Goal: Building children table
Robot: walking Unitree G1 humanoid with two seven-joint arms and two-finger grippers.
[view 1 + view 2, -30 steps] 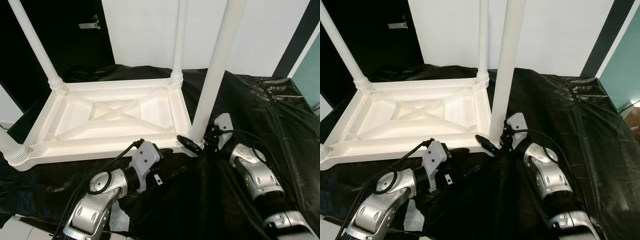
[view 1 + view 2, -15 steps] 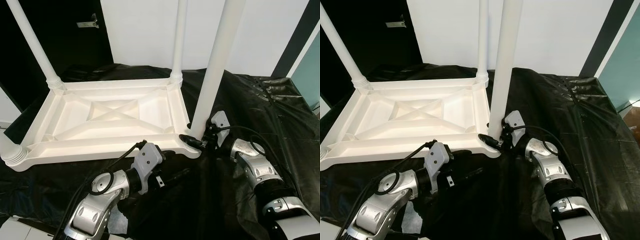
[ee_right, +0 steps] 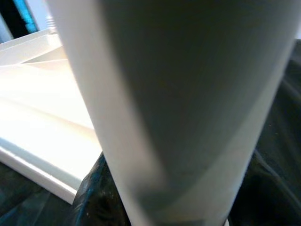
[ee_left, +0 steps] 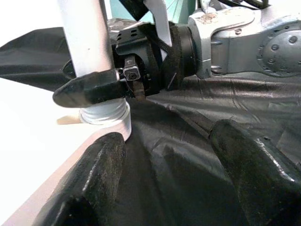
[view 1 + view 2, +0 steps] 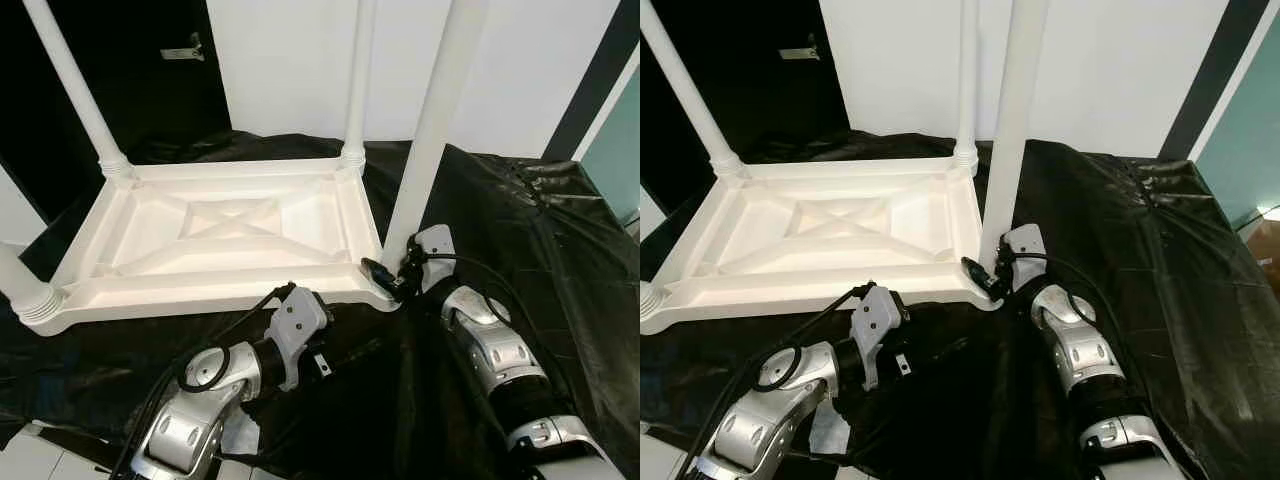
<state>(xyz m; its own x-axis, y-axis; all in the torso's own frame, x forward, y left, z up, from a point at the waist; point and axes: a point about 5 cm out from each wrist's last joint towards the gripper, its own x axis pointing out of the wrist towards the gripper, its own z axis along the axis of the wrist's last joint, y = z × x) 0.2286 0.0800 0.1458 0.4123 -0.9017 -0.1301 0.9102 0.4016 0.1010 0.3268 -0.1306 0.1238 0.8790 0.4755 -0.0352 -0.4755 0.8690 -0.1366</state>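
The right gripper [image 5: 385,277] is seen clamped on the base of the near-right table leg [image 5: 430,150], one black finger [image 4: 89,89] lying across the leg just above its ribbed collar where it meets the corner of the upturned tabletop [image 5: 215,245]. The leg's long axis stands close to upright, rising out of frame from the gripper; in the right wrist view the white leg [image 3: 188,103] sits directly ahead of the camera, very close. The left gripper [image 4: 164,188] is held low over the black sheet [image 5: 520,230], its two fingers spread apart and holding nothing, pointed toward that same corner and the right wrist. The leg lies just ahead of the left gripper and a little to the robot's right, not touched by it; the right arm is plainly the nearer and the one at work. The tabletop rests underside up on the sheet over the work table, cross-ribbing visible, with a far-left leg [image 5: 75,90], a far-right leg [image 5: 358,80] and a near-left leg [image 5: 25,290] already standing in their corners. Judgement: the last leg is being seated or turned home, so the coming move depends on rotation about the upright axis, with the leg kept square to its socket.
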